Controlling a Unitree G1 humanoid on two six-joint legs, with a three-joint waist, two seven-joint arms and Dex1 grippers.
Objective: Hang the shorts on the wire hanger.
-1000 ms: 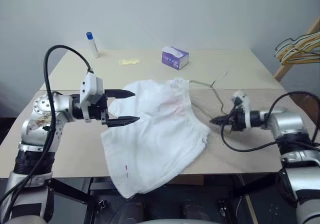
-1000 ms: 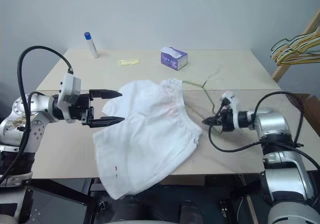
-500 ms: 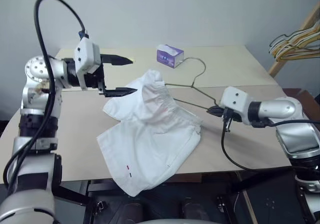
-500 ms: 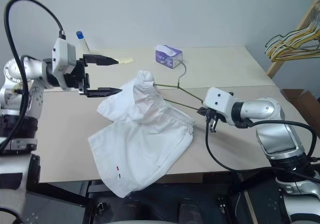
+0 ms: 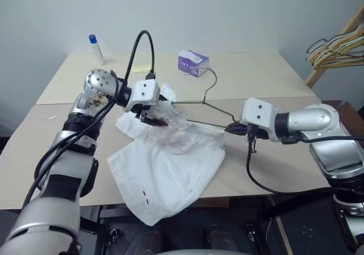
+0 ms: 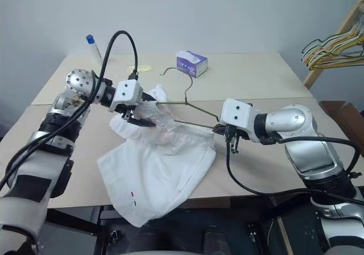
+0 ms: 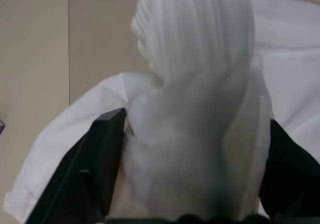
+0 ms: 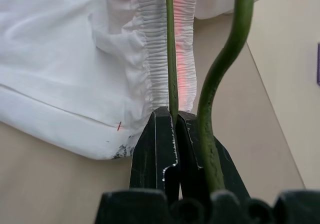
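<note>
Nearest to us, the lower part of the shorts drapes over the front edge of the worktop, while the gathered waistband end is raised off the surface.

The right gripper is clamped shut on the wire hanger, pinching one thin wire of the frame between its fingers; a second, thicker-looking bend of the wire runs just beside the fingers. We judge this hold keeps the hanger steady and lifted, its far end reaching into the bunched waistband, its hook curving up toward the back of the worktop.

The left gripper sits at the raised waistband. In the left wrist view a bunched fold of white cloth stands between its two black fingers, which stand apart on either side of it. We cannot tell whether the fingers are pressing the cloth yet. We judge this placement serves to pull the waistband along the wire.

Farther back stand a small purple tissue box and a blue-capped tube. A bunch of yellow and pale hangers hangs beyond the right corner.
</note>
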